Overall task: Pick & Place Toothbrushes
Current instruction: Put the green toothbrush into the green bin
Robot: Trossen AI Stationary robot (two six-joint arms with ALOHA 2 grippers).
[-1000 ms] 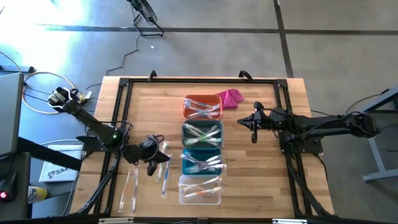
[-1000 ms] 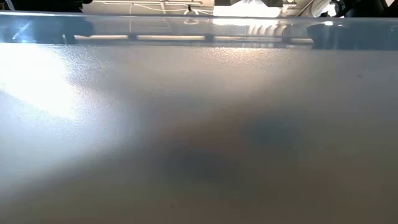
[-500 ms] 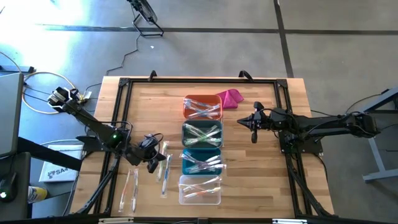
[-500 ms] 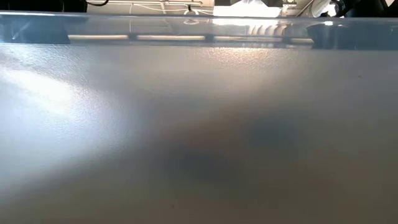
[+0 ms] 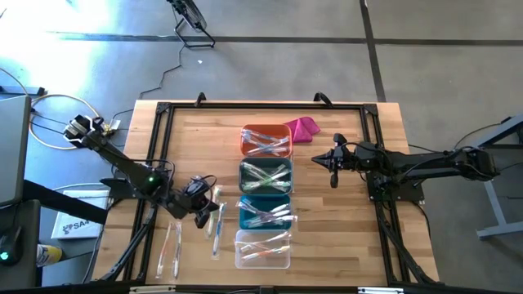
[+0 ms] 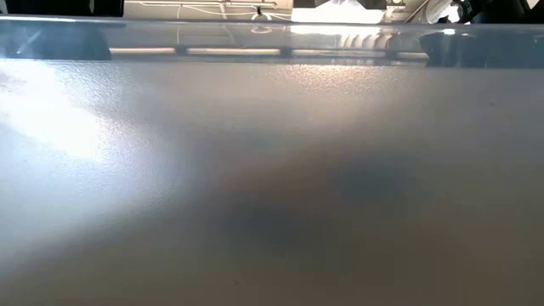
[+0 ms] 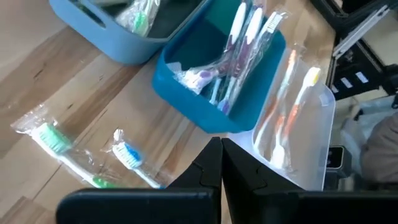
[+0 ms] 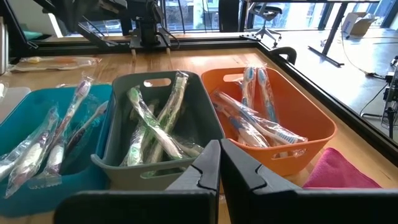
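Note:
My left gripper (image 5: 202,217) (image 7: 221,163) is shut and hovers over the near-left part of the table, beside loose wrapped toothbrushes (image 5: 216,222). The left wrist view shows a green one (image 7: 55,140) and a blue one (image 7: 127,155) lying flat on the wood. Two more toothbrushes (image 5: 171,247) lie nearer the near edge. The other toothbrushes lie in the orange bin (image 5: 265,140), grey bin (image 5: 265,176), teal bin (image 5: 265,211) and clear bin (image 5: 263,249). My right gripper (image 5: 333,169) (image 8: 219,160) is shut and waits right of the bins.
The bins stand in a row down the table's middle. A magenta cloth (image 5: 304,128) lies at the orange bin's far right corner. A black frame (image 5: 160,131) runs around the table. A pale blurred surface (image 6: 272,170) fills the low view. Bare wood lies on both sides of the bins.
My left gripper has shifted slightly toward the table's far edge beside the loose toothbrushes. The toothbrushes and bins lie as before.

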